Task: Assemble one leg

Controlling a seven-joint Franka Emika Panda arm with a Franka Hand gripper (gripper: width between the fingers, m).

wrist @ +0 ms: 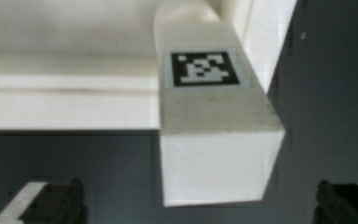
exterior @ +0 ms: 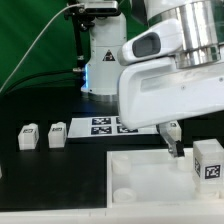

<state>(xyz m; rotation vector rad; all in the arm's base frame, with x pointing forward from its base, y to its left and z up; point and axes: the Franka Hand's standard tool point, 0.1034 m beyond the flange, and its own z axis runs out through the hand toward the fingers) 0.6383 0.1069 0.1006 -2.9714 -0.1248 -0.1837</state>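
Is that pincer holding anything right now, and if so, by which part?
Nothing is held. The pincer is open, its fingers standing clear on either side of the leg.

The marker board (exterior: pixel 100 125) lies on the black table (exterior: pixel 50 190), near the white tray (exterior: pixel 150 195).

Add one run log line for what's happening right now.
gripper: open, empty | leg: upright at corner of white tray-like piece, not gripped | fingers: either side of leg, apart from it
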